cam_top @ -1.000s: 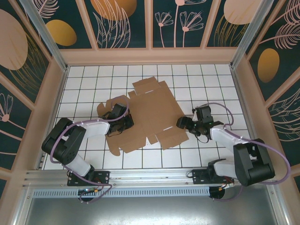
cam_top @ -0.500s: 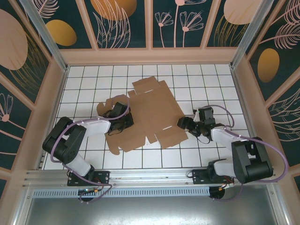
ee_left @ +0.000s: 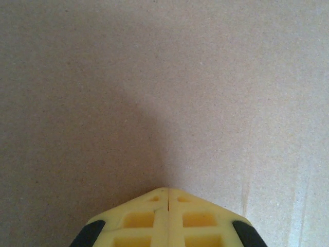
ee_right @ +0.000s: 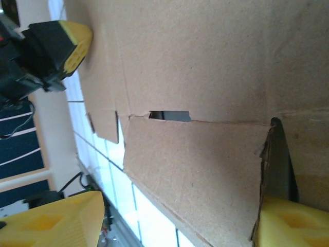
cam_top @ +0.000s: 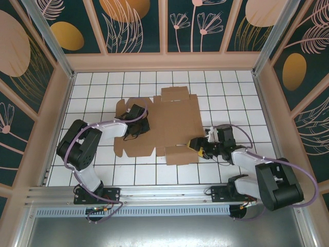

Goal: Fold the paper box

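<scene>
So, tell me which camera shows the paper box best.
The top external view: it shows the whole paper box as an unfolded sheet with all its flaps. The left wrist view gives a close patch of bare cardboard beyond the shut left gripper. The right wrist view gives one slotted flap edge between the parted fingers of the right gripper.

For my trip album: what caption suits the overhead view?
Two robot arms over an unfolded paper box: left gripper resting shut on it, right gripper open at its near flap.
</scene>
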`<action>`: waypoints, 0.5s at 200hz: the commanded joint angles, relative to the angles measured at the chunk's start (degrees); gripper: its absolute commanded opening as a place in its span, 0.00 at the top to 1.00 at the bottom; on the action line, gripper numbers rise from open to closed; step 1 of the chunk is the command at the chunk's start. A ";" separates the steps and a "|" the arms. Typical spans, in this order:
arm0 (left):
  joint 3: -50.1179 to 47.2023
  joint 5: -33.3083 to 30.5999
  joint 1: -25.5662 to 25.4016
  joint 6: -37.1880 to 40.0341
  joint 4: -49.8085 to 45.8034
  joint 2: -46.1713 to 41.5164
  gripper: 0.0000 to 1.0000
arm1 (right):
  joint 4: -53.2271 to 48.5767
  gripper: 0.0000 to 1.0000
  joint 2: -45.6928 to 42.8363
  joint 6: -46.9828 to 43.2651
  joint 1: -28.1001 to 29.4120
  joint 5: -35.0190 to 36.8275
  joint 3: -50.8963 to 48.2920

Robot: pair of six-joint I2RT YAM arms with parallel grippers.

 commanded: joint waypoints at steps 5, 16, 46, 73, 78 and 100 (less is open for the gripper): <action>2.03 -2.69 -0.31 4.17 -5.47 1.68 1.00 | 8.14 0.43 -2.53 6.70 -0.77 -5.84 -2.76; 2.62 -3.12 -0.37 5.05 -6.11 2.06 1.00 | 11.08 0.52 -3.06 9.16 -0.98 -6.42 -3.81; 2.33 0.06 -0.43 7.60 -3.27 0.04 1.00 | 11.67 0.76 -2.87 10.40 -1.14 -5.71 -4.07; 2.56 1.45 -1.06 12.30 -1.68 -5.82 0.89 | 11.43 0.88 -2.31 10.89 -1.59 -5.41 -4.03; 2.88 1.22 -1.30 13.68 -1.95 -7.01 0.87 | 11.56 0.90 -2.23 11.17 -1.74 -5.40 -4.08; 4.39 2.11 -2.74 19.78 -3.99 -11.21 0.72 | 12.13 0.92 -2.33 12.71 -2.14 -5.33 -3.68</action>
